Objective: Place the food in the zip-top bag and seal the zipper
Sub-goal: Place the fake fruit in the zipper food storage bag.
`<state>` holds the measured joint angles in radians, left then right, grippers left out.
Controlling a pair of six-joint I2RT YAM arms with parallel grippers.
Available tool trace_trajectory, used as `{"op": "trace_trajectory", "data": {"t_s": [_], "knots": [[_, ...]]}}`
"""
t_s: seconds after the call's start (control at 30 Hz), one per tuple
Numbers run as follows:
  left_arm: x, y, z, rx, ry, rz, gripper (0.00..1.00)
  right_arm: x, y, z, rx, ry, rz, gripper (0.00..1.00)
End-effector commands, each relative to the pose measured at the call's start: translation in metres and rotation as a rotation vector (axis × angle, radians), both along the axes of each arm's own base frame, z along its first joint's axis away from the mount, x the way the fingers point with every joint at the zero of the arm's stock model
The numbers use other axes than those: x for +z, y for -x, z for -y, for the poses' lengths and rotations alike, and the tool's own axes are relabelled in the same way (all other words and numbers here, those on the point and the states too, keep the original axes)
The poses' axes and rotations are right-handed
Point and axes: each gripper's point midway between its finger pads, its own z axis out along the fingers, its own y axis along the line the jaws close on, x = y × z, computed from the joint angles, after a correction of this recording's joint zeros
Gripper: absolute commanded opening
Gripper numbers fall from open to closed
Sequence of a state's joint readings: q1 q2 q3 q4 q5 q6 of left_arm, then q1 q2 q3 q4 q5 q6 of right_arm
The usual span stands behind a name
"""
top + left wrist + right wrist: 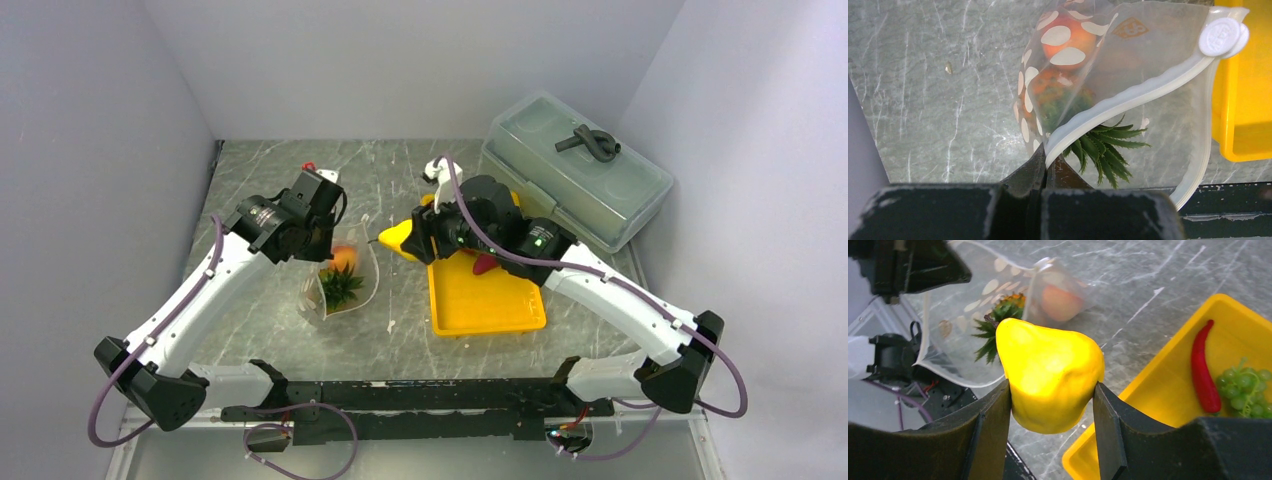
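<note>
While my left gripper pinches the zipper shut-tight so the zip-top bag gapes, pineapple and orange fruit inside, my right gripper clamps the pear aloft between tray and bag, ready for dropping in

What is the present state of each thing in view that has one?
zip-top bag, mouth open
zipper, unsealed
left claw, shut on the zipper
right claw, shut on the pear
pear, held aloft
pineapple, inside the bag
orange fruit, inside the bag
chili pepper, lying in the tray
grape bunch, lying in the tray
box, lid closed
</note>
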<state>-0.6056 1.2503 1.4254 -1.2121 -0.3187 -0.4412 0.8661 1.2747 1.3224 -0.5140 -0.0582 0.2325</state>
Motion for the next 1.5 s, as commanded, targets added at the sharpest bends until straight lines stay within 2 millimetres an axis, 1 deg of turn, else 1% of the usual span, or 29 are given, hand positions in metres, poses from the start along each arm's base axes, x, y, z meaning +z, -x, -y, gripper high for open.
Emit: {"op": "trace_trajectory", "data": {"t_s": [0.0, 0.13, 0.17, 0.37, 0.53, 0.77, 0.83, 0.93, 1.2, 1.37, 1.47], "knots": [[0.018, -0.009, 0.005, 0.007, 0.041, 0.059, 0.0, 0.033, 0.021, -0.02, 0.098, -0.079, 0.065, 0.28], [0.018, -0.008, 0.005, 0.008, 0.046, 0.059, 0.0, 0.033, 0.028, -0.038, 0.115, -0.087, 0.044, 0.28], [0.019, -0.008, 0.006, 0.007, 0.05, 0.061, 0.0, 0.032, 0.028, -0.047, 0.121, -0.077, 0.034, 0.28], [0.021, -0.006, 0.005, 0.002, 0.05, 0.057, 0.0, 0.031, 0.029, -0.067, 0.139, -0.082, 0.033, 0.28], [0.024, -0.004, 0.005, -0.003, 0.059, 0.063, 0.0, 0.025, 0.027, -0.081, 0.143, -0.069, 0.018, 0.28], [0.026, -0.002, 0.008, -0.016, 0.076, 0.06, 0.0, 0.016, 0.018, -0.095, 0.113, -0.038, -0.011, 0.27], [0.027, -0.002, 0.008, -0.018, 0.082, 0.062, 0.0, 0.007, 0.015, -0.1, 0.101, -0.018, -0.028, 0.27], [0.028, -0.002, 0.008, -0.018, 0.083, 0.065, 0.0, -0.005, 0.004, -0.102, 0.053, 0.022, -0.038, 0.27], [0.03, 0.001, 0.009, -0.028, 0.091, 0.063, 0.0, -0.03, -0.012, -0.112, -0.005, 0.067, -0.056, 0.28], [0.025, 0.003, 0.01, -0.035, 0.093, 0.051, 0.0, -0.038, -0.025, -0.114, -0.071, 0.084, -0.052, 0.29], [0.025, 0.004, 0.012, -0.046, 0.105, 0.049, 0.0, -0.038, -0.033, -0.114, -0.112, 0.089, -0.042, 0.31]]}}
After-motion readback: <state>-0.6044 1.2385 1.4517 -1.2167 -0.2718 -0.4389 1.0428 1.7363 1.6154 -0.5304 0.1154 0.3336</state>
